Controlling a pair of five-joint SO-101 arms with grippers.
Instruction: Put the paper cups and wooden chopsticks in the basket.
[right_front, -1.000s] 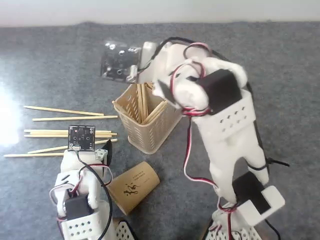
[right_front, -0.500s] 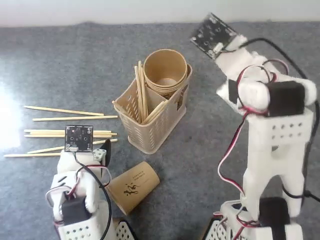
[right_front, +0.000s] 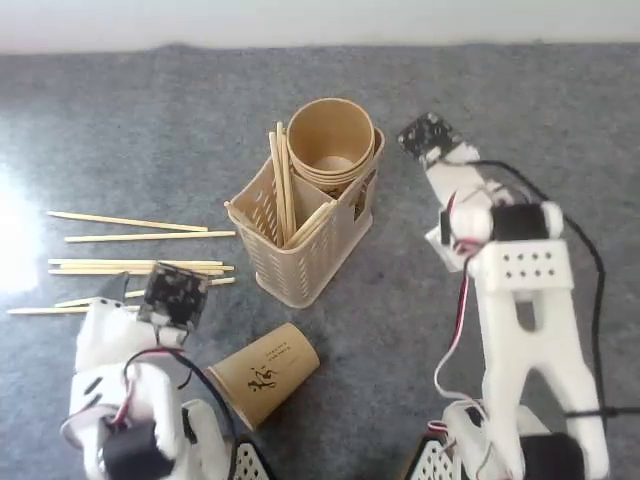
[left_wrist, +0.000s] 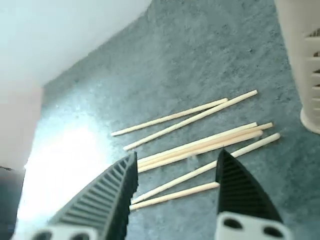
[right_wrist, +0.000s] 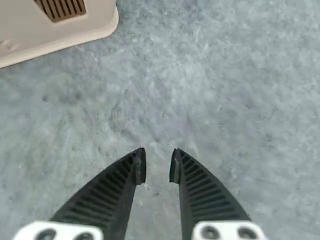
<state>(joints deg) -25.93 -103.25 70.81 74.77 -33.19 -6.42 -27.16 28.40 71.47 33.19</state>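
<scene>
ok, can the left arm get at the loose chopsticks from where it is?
Probably yes: the left gripper is open over the chopsticks, which lie flat on the carpet with nothing between.

Wide-spread jaws on left tool (left_wrist: 176, 156); right tool (right_wrist: 158, 152) pointing downward, jaws barely parted.

Right hand (right_wrist: 157, 165), fingers (right_wrist: 120, 185) slightly apart, above grey carpet (right_wrist: 225, 75), with seemingly the basket (right_wrist: 60, 25) nearby.

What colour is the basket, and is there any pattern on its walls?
The basket is cream-beige, with rows of vertical slots in its walls. It shows best in the high view.
</scene>
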